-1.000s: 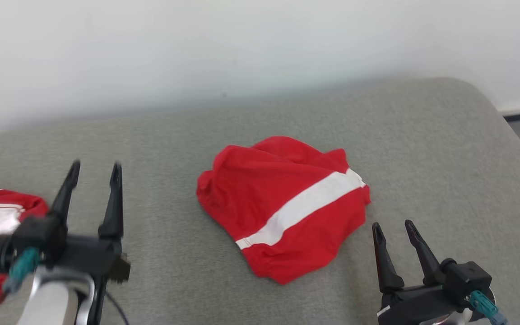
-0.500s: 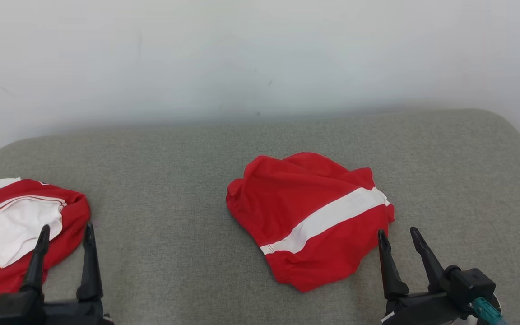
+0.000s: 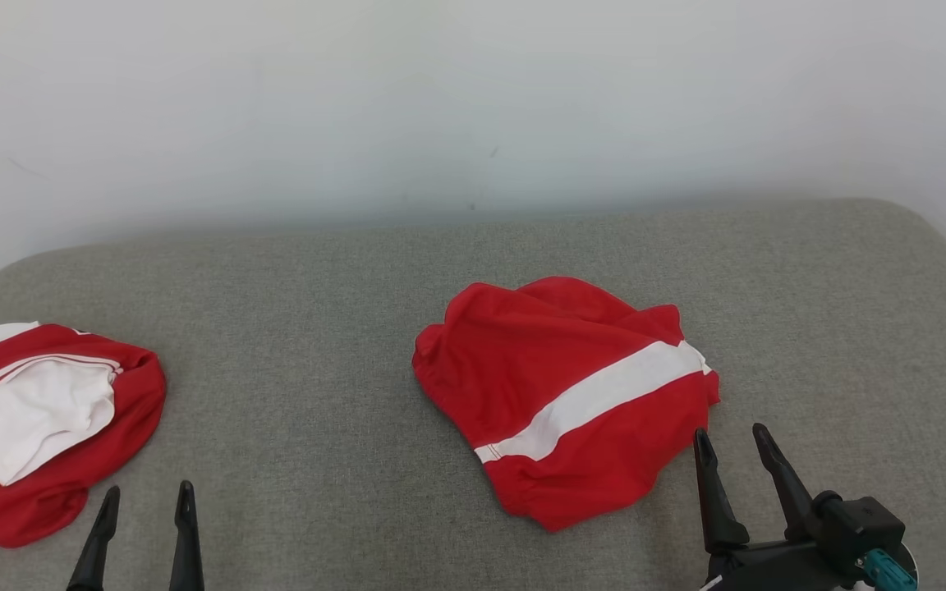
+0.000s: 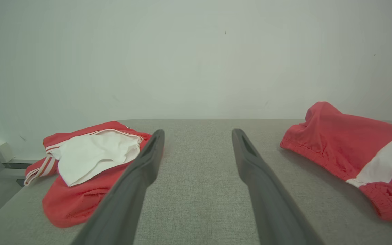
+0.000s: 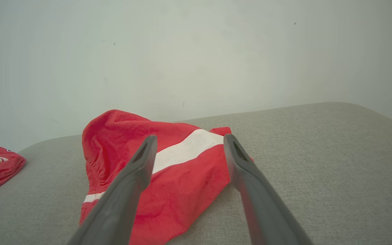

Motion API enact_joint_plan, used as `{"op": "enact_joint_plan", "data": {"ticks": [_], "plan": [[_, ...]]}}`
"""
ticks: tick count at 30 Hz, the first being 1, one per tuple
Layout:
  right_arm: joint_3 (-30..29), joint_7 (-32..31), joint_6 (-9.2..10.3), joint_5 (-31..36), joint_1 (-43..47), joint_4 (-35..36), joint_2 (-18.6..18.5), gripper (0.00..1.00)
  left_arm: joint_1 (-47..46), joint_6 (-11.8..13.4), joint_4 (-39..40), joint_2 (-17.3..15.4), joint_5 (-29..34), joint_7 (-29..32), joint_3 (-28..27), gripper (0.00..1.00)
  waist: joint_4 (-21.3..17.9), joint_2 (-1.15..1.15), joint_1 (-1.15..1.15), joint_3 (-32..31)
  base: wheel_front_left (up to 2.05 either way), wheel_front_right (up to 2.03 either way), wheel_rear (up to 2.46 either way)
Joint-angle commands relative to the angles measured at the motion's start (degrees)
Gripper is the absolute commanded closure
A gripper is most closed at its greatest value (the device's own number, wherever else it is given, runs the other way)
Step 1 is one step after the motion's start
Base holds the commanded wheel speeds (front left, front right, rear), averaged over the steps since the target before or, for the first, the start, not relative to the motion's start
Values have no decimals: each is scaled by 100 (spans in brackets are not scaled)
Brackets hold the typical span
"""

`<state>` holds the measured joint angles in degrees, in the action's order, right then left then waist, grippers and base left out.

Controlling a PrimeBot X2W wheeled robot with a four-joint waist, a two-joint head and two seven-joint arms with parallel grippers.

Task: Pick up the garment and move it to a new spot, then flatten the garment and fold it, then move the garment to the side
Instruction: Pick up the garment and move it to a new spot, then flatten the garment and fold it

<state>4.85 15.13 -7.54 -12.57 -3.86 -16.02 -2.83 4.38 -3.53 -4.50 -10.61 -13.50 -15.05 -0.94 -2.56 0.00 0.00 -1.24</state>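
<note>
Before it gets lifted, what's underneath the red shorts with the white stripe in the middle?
The shorts lie crumpled on the grey cushion, which shows all round them. Whatever sits beneath the cloth is covered.

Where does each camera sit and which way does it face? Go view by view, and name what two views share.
Head view: on the head, looking forward and down at the grey cushion, the striped garment mid-cushion and the red-and-white garment at left; left claw and right claw show, both open.
Left wrist view: on the left wrist, facing the wall along its own fingers.
Right wrist view: on the right wrist, aimed along its fingers at the striped garment.
Shared: all three show both garments.
</note>
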Motion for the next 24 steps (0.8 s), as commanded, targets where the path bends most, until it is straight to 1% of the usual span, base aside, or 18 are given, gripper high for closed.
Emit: {"op": "enact_joint_plan", "data": {"ticks": [1,11,16,24], "plan": [[-15,3,10,53,52,-2,-10,0,79,-4,-21,22,45,-19,-30,0,-1,0,0,5,0,0,0],[-77,-36,10,114,71,3,-10,0,86,-135,-196,77,133,-19,-5,0,70,0,0,54,0,0,0],[-73,-83,10,158,69,-9,-11,0,55,-144,-284,149,149,-19,-4,0,104,0,0,72,0,0,0],[-44,-84,10,156,39,-38,-11,0,23,-181,-356,170,182,-19,-42,0,114,0,0,88,0,0,0]]}}
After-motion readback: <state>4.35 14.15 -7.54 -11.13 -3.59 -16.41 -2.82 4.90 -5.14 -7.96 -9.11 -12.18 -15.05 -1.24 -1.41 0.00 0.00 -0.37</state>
